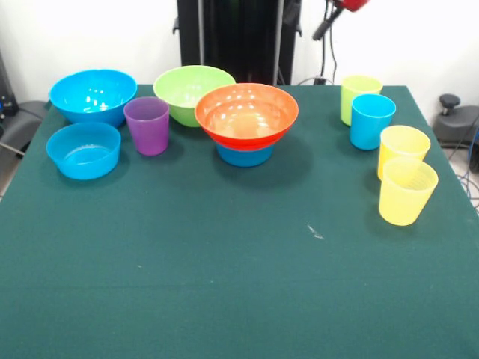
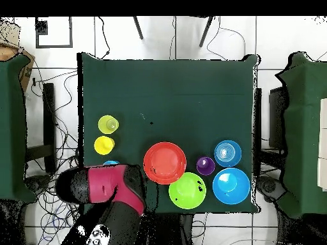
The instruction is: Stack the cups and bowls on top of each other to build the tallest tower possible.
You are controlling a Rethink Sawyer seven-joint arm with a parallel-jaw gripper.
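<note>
Two yellow cups [image 1: 407, 192] [image 1: 403, 149] sit nearest, touching, by the table's [image 1: 224, 284] right edge; behind them stand a blue cup [image 1: 371, 121] and a green cup [image 1: 358, 96]. Mid-table, the orange bowl [image 1: 246, 115] rests on a small blue bowl [image 1: 245, 155]. Beside it stands the purple cup [image 1: 147, 125], apart, with the green bowl [image 1: 191, 93] behind. Two more blue bowls [image 1: 84, 150] [image 1: 93, 96] sit by the left edge.

From overhead, the arm [image 2: 105, 185] covers the bottom-left corner; gripper hidden, so I cannot tell its jaws.
</note>
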